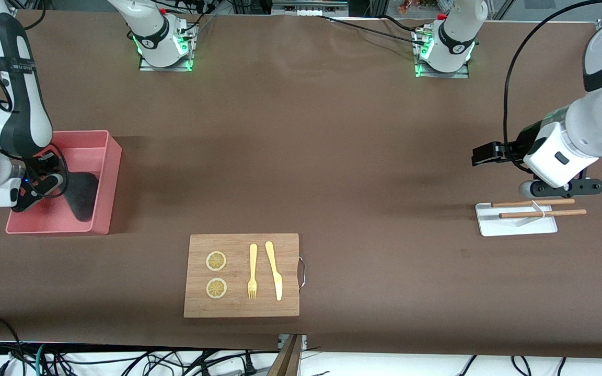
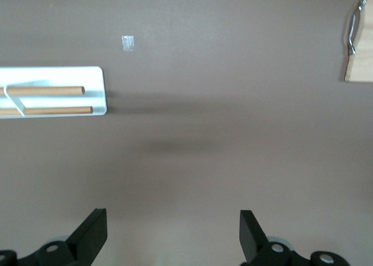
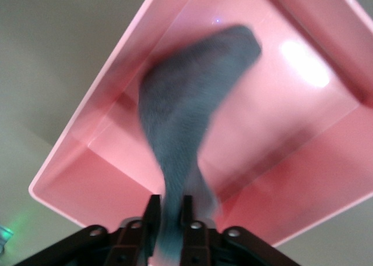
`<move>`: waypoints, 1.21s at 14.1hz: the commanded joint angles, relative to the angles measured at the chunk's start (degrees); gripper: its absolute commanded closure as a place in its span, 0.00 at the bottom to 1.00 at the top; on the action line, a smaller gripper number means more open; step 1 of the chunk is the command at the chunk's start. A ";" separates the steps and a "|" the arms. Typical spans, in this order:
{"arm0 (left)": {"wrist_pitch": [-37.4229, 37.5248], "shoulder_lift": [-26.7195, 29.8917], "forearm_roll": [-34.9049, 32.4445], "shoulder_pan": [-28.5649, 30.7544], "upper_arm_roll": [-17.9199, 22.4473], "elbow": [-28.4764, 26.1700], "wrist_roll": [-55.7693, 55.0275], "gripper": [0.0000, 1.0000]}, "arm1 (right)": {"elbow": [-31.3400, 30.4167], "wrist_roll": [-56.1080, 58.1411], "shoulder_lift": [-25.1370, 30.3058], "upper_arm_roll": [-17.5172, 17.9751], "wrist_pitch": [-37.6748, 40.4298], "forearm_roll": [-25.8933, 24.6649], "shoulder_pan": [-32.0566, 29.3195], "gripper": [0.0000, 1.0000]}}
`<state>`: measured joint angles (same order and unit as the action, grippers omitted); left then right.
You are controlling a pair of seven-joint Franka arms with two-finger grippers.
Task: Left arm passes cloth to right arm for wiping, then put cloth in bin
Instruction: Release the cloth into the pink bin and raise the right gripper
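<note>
The pink bin stands at the right arm's end of the table. My right gripper is over the bin and is shut on the dark grey cloth. In the right wrist view the gripper pinches one end of the cloth. The rest of the cloth hangs down inside the bin's walls. My left gripper waits open and empty, up in the air by the white tray. In the left wrist view the gripper has only bare brown table between its wide-apart jaws.
A white tray with two wooden sticks lies at the left arm's end and also shows in the left wrist view. A wooden cutting board with two lemon slices, a fork and a knife lies near the front camera.
</note>
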<state>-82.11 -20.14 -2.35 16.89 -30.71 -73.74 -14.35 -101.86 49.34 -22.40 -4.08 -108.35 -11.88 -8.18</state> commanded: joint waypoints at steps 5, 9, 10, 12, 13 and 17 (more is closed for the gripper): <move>-7.07 12.21 1.19 -12.30 19.95 -12.88 14.41 0.00 | 1.31 -8.26 9.28 1.53 2.60 8.02 -0.09 0.00; -15.63 19.26 2.70 -22.68 33.34 -24.17 20.59 0.00 | 1.75 -26.54 17.72 7.85 10.17 8.63 0.09 0.00; -15.54 19.96 2.09 -22.87 33.35 -24.17 20.50 0.00 | 1.75 -28.93 19.22 8.82 10.52 9.50 0.09 0.00; -14.06 20.40 2.17 -22.78 32.92 -23.91 19.89 0.00 | 2.19 -33.59 22.03 9.88 13.41 11.35 0.61 0.00; -13.70 20.14 2.08 -22.87 32.82 -23.38 19.80 0.00 | 3.67 -35.52 22.39 9.54 15.60 11.79 2.18 0.00; -13.70 20.14 2.08 -22.87 31.77 -23.03 19.71 0.00 | 8.70 -40.72 23.10 7.95 20.37 11.71 7.11 0.00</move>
<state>-95.74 -1.09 -0.62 -5.42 1.21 -95.94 4.85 -95.17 10.93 0.68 5.29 -89.73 -0.90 -3.41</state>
